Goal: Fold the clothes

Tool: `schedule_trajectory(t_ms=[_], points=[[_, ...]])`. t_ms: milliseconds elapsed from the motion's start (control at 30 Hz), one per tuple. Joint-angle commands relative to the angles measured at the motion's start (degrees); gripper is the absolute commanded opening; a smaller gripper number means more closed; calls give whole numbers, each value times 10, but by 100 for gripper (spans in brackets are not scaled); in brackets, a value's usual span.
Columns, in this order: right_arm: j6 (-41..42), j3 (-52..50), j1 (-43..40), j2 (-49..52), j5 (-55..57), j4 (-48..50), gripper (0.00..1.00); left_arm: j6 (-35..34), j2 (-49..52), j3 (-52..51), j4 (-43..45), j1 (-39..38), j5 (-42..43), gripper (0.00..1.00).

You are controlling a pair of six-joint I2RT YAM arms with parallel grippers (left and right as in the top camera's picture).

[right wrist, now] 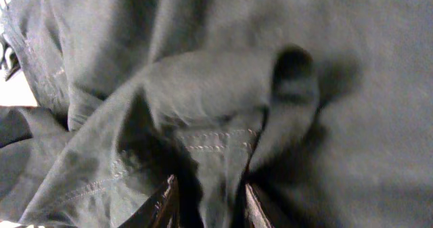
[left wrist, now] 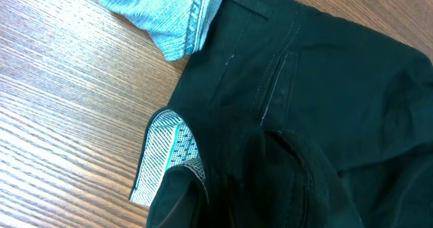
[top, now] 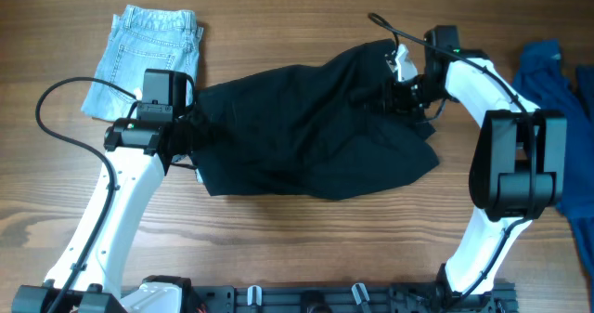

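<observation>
**One folded, two to go**

Denim shorts (top: 148,53) look folded, far left. Black shorts (top: 316,132) sprawl crumpled mid-table. The right gripper (top: 406,95) pinches a fold of them. The left gripper (top: 183,136) has its jaws buried in cloth, can't tell. Royal-blue garment (top: 548,71) lies heaped at right, unfolded.

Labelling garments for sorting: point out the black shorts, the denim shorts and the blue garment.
black shorts (top: 306,127): overhead view, middle of the fabric.
denim shorts (top: 139,48): overhead view, seat panel.
blue garment (top: 548,71): overhead view, upper folds.
</observation>
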Motion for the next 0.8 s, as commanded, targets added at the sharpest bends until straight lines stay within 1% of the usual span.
schedule_trajectory(t_ms=[0, 33, 67, 133, 267, 300, 367, 500, 667, 733, 767], points=[[40, -6, 6, 0, 27, 27, 21, -5, -1, 3, 2, 3, 5, 9], [43, -6, 6, 0, 32, 30, 9, -5, -1, 3, 2, 3, 6, 9], [43, -5, 3, -1, 37, 29, 4, -5, -1, 3, 1, 3, 10, 10], [43, -2, -11, -14, 51, 24, 4, -5, -1, 3, 1, 3, 12, 9], [56, -1, -62, -88, 105, 16, 4, -1, -1, 3, 0, 3, 12, 10], [57, -1, -85, -122, 110, 1, 3, 9, -1, 3, 1, 3, 12, 10], [49, -1, -100, -148, 110, -32, 4, 10, -1, 3, 2, 3, 12, 10], [41, -2, -95, -148, 116, -59, 4, 10, -1, 3, 6, 3, 12, 10], [38, -6, -75, -142, 116, -50, 5, 10, -1, 3, 7, 3, 12, 10], [34, -6, -62, -126, 118, -47, 5, 10, -1, 3, 8, 3, 12, 10], [35, -6, -55, -113, 125, -44, 8, 10, -1, 3, 8, 3, 12, 10]])
